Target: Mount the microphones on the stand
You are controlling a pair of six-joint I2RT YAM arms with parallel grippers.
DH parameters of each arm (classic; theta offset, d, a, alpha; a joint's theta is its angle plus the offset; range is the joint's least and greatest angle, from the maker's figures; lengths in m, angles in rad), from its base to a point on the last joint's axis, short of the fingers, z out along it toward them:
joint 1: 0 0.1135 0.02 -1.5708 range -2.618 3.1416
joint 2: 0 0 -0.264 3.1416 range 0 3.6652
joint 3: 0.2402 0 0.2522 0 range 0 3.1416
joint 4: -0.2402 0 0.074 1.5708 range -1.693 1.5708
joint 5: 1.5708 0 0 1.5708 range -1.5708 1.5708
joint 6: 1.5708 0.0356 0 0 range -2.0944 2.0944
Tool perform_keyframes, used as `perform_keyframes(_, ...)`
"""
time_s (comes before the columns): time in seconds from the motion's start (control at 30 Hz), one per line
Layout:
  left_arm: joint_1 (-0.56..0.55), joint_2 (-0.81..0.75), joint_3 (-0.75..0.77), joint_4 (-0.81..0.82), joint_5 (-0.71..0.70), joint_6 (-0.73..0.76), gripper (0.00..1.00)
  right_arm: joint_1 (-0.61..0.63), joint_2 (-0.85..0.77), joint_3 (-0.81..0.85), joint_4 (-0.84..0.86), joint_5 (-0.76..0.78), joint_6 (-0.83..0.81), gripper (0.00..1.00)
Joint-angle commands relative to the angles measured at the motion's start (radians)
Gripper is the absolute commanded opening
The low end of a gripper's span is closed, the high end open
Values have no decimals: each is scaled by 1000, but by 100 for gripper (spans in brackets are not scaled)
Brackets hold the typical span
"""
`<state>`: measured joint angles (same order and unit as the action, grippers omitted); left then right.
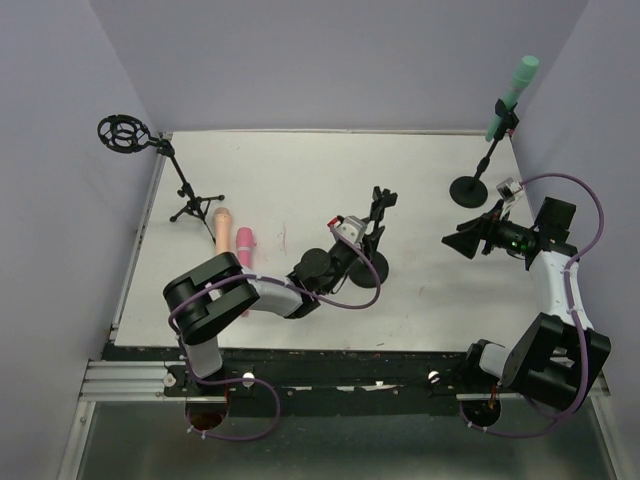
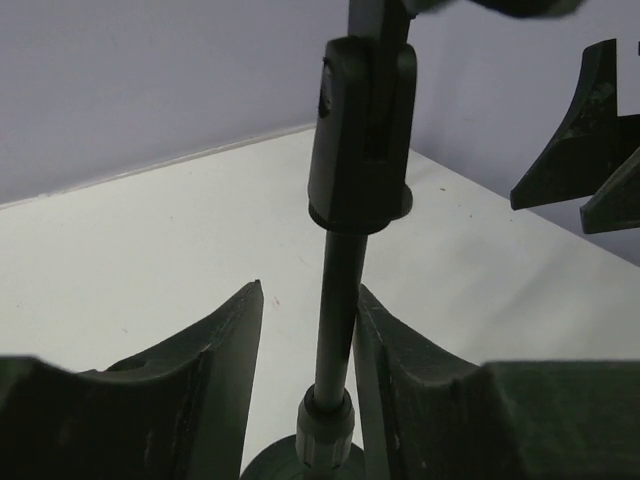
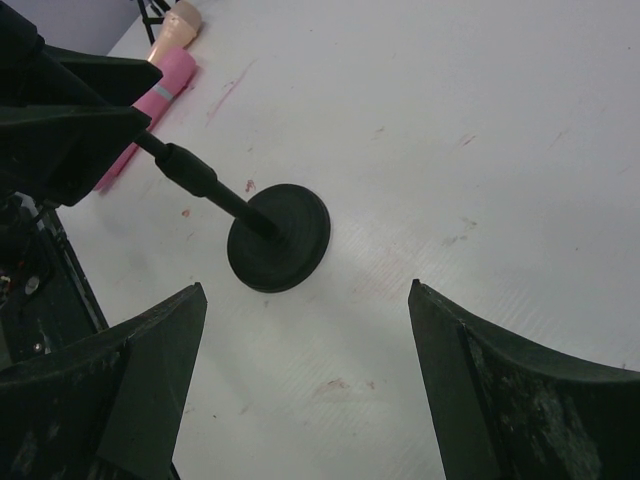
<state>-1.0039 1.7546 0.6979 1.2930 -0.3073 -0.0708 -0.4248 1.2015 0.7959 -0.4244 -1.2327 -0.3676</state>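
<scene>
Your left gripper (image 2: 308, 295) straddles the upright pole of the centre stand (image 3: 278, 237), jaws part open and not yet clamped, while the pink microphone (image 1: 244, 245) and peach microphone (image 1: 222, 228) lie flat side by side to its left, long axes roughly near-to-far, nearer this arm than your wide-open, empty right gripper (image 3: 306, 288).

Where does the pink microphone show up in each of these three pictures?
Top view: the pink microphone lies left of centre, beside the peach one.
Left wrist: not in it.
Right wrist: top left corner.
Shared landmark: the black round-based stand, seen in all three.
</scene>
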Motion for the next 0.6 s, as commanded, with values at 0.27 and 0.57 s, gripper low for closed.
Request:
perform_keyframes(0.27, 62, -35, -61, 117, 341, 10, 0, 0, -16, 28, -31, -4, -16, 90)
perform_keyframes(0.57, 326, 25, 113, 169, 1253, -379, 0, 0, -20, 25, -33, 4, -25, 90)
